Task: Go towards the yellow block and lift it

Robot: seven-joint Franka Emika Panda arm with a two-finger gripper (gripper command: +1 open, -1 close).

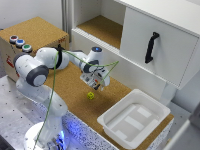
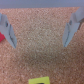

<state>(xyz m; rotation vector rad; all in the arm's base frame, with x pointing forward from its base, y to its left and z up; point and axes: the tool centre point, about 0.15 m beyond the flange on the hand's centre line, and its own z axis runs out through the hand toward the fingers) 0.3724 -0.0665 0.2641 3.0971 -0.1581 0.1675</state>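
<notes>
- The yellow block (image 1: pixel 90 95), a tiny cube with dark marks, sits on the cork-topped counter (image 1: pixel 70 87), well apart from the white plastic bin (image 1: pixel 134 119).
- The gripper (image 1: pixel 98 84) hangs well above the block and off to one side, fingers spread and empty.
- Approach in hand, it seems; next, centre and descend.

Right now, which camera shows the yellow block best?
The exterior view: the whole yellow block sits on the cork surface, well below the gripper and off to one side. The wrist view catches only a blurred part of it, cut off by the picture's edge.
</notes>
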